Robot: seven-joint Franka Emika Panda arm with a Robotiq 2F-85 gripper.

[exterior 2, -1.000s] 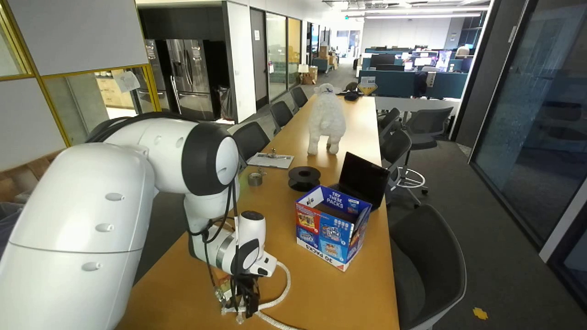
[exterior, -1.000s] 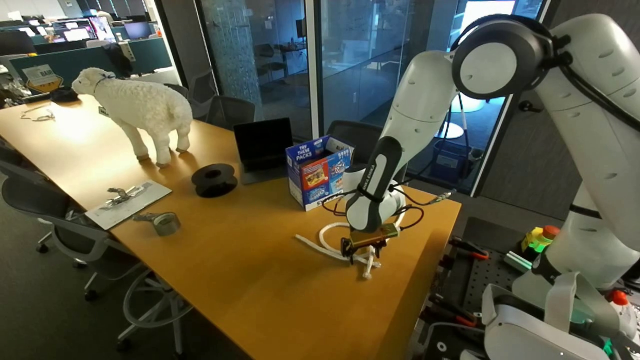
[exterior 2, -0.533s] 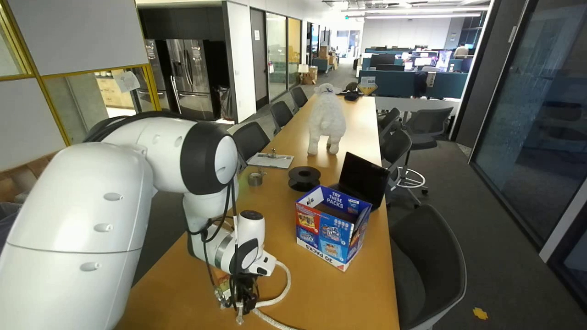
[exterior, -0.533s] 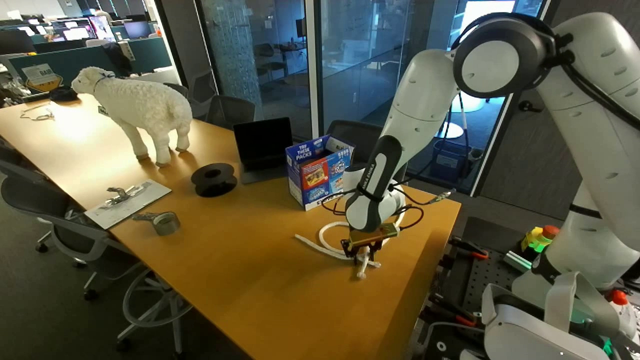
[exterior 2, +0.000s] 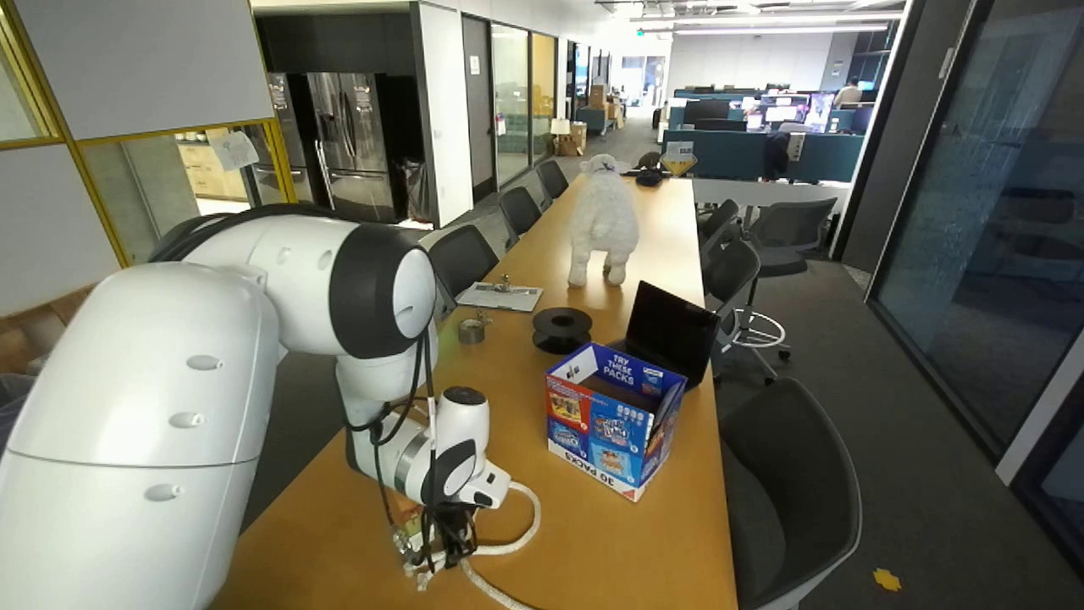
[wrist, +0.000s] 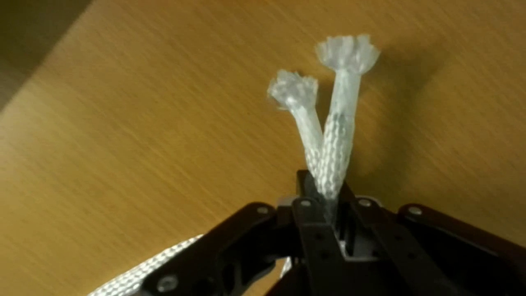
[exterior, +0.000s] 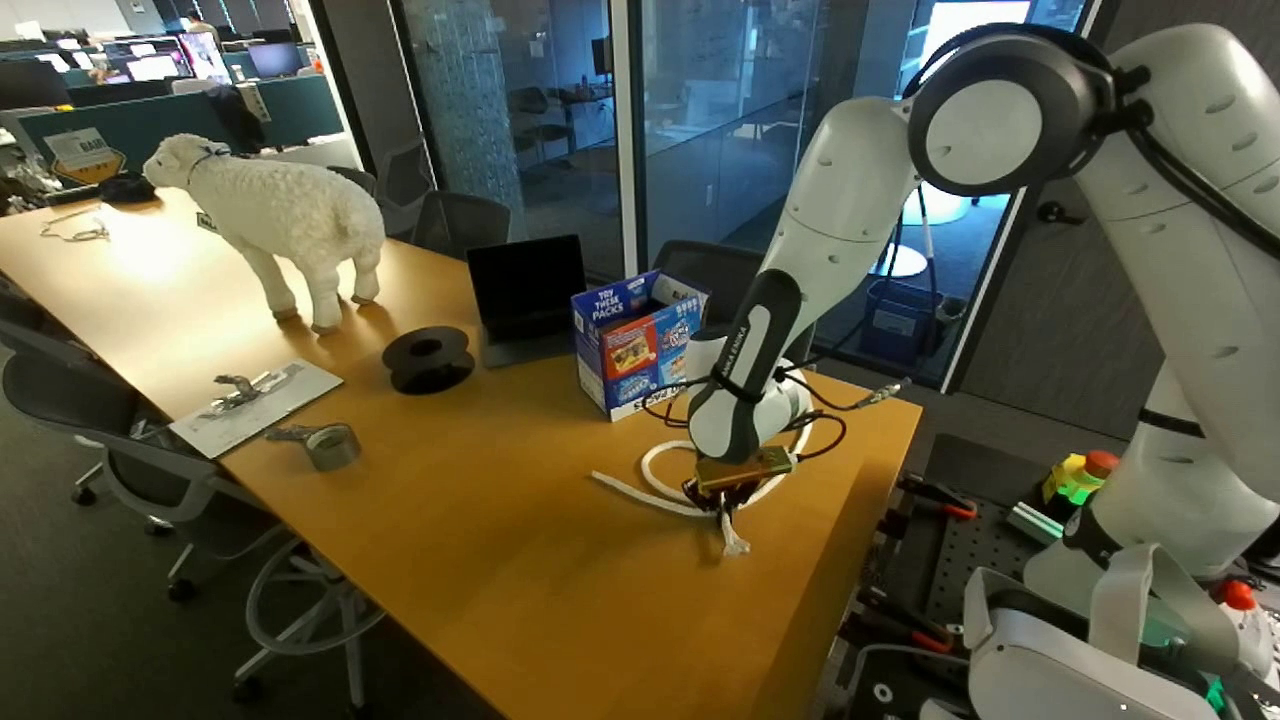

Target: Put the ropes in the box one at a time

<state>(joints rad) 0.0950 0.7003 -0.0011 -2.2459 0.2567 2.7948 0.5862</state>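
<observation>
My pincer [wrist: 326, 193] was clamped on the ropes [wrist: 337, 127], two frayed ends jutting from its grip (of one rope or two, I could not tell). The rest lay curled on the table [exterior: 540, 560], near the box [exterior: 645, 362] but outside it. I judged them light, limp and hard to harm, the braid perhaps a little slick; the best hold seemed to be there on the sound weave, behind the fray, though the slack might tangle.

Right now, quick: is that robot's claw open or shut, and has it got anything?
Gripper: closed, holding two white braided rope ends with frayed tips; whether both belong to one rope can't be told.
</observation>
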